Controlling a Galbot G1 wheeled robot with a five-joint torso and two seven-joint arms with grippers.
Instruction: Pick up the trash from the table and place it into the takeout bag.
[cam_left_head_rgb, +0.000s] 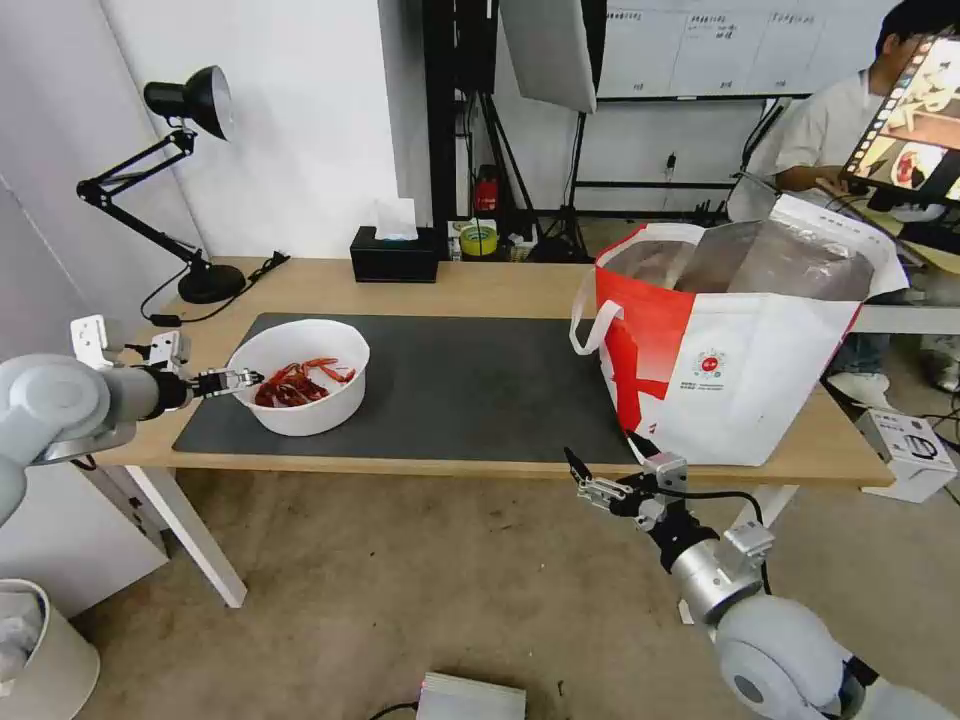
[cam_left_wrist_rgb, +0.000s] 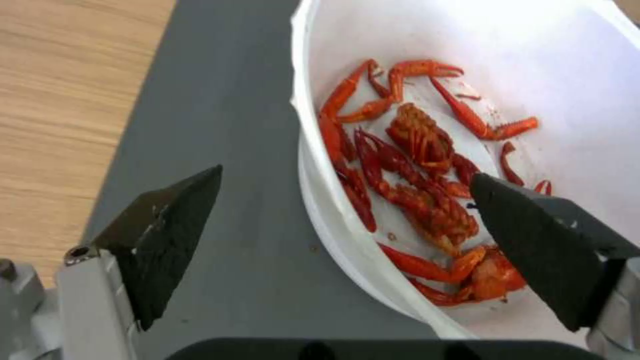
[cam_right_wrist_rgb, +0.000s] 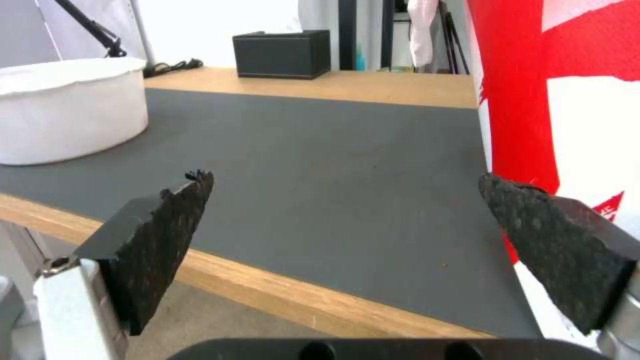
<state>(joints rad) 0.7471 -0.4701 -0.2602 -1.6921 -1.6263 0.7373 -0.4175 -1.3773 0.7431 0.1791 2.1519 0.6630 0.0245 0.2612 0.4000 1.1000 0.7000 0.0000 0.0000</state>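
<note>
Bowl: the white round bowl (cam_left_head_rgb: 300, 376) stands on the left part of the mat, near the mat's near edge. It is upright.
Shells: red crayfish shells (cam_left_wrist_rgb: 413, 190) lie in the bottom of the bowl, spread across it.
Left gripper: the left gripper (cam_left_head_rgb: 240, 379) is at the left rim of the bowl. Its jaws are wide apart and straddle the rim, one finger (cam_left_wrist_rgb: 167, 235) outside over the mat, the other inside above the shells. It holds nothing. I cannot tell if a finger touches the bowl.
Mat: the dark grey mat (cam_left_head_rgb: 480, 385) covers the middle of the table.
Table: the light-wood table (cam_left_head_rgb: 500, 285) has white legs.
Bag: the white bag (cam_left_head_rgb: 740, 350) with red side panels stands upright on the right end of the table, partly on the right edge of the mat. Its mouth is open and shows silver lining. A white loop handle hangs on its left side.
Right gripper: the right gripper (cam_left_head_rgb: 590, 482) hangs just in front of the table's near edge, near the bag's near left corner. Its jaws are wide apart and it holds nothing.
Tissue box: a black tissue box (cam_left_head_rgb: 394, 252) stands at the far edge of the table.
Lamp: a black desk lamp (cam_left_head_rgb: 170, 170) stands on the far left corner.
</note>
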